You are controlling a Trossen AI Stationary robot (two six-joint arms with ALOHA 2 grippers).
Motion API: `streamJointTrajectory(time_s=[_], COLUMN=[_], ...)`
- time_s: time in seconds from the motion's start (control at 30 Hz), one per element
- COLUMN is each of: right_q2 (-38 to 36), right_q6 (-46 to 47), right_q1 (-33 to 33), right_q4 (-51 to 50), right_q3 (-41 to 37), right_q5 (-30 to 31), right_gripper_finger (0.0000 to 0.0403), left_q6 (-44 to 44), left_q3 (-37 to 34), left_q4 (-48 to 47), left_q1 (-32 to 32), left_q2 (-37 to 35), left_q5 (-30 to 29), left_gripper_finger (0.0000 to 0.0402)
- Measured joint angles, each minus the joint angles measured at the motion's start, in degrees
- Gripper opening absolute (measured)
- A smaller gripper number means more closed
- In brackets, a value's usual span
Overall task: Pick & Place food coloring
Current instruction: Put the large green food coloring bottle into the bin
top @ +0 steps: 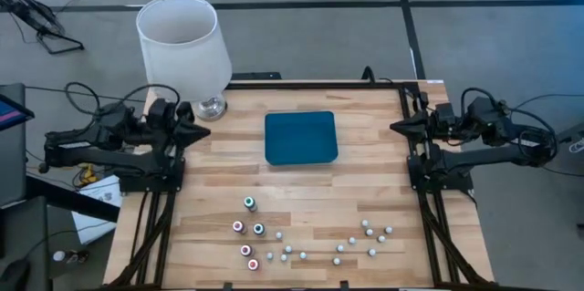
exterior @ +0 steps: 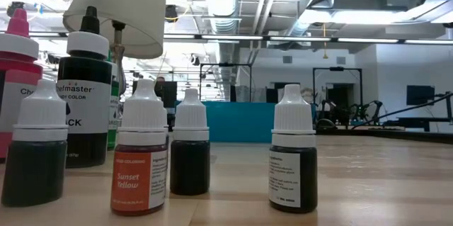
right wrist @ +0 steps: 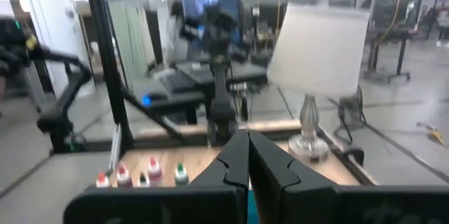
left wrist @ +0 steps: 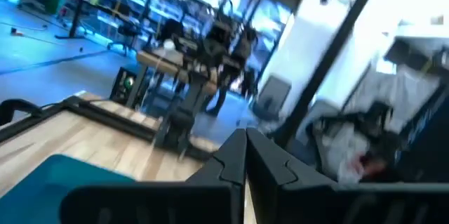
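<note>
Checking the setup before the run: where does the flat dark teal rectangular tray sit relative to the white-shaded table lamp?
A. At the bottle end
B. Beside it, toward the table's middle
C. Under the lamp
B: the flat dark teal rectangular tray lies mid-table, apart from the white-shaded table lamp at the corner.

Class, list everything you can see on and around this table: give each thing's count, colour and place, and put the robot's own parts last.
Tray: one, dark teal, flat, table centre.
Lamp: one, white shade on a silvery base, far left corner of the table.
Coloured food coloring bottles: five, with pink, red, green or blue-green tops seen from above, grouped at the near edge, left of centre.
Small white bottles: roughly fifteen, scattered along the near edge to the right of the coloured ones.
Table: one, light wood planks.
Left gripper: one, dark, jaws shut, holding nothing, at the left edge beside the lamp base.
Right gripper: one, dark, jaws shut, holding nothing, at the right edge.
</note>
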Motion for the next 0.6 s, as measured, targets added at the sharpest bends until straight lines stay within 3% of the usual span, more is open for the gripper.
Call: streamJointTrajectory(time_s=[0.27,0.43,0.6], right_q2=[0.3,0.4,0.4], right_q6=[15.5,16.5,16.6], right_q1=[0.0,0.0,0.0], right_q4=[6.9,7.0,7.0], right_q3=[0.0,0.0,0.0], right_q5=[0.0,-0.1,0.0], right_gripper_finger=[0.0000,0.0000,0.0000], left_q6=[1.7,1.8,-0.1], left_q3=[0.0,0.0,0.0], left_q4=[2.5,2.9,2.1], left_q1=[0.0,0.0,0.0], left_q2=[3.5,5.7,8.2], left_q5=[-3.6,-11.0,-12.4], left_gripper_finger=[0.0000,0.0000,0.0000])
